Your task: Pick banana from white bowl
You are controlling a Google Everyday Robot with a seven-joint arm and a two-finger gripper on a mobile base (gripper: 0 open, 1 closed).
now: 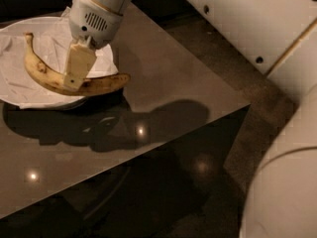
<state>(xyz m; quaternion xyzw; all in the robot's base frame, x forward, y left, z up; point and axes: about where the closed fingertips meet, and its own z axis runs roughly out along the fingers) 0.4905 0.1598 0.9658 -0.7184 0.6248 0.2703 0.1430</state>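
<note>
The banana is yellow with brown speckles and curves from its stem at the upper left to a tip at the right. Its right end reaches past the rim of the white bowl and hangs over the table. The bowl is lined with crinkled white paper and sits at the table's far left. My gripper comes down from above and is shut on the banana's middle. One pale finger covers the front of the banana; the other is hidden behind it.
The bowl stands on a glossy brown table, whose right corner and front edge drop to a dark floor. My white arm segments fill the right side and top right of the view.
</note>
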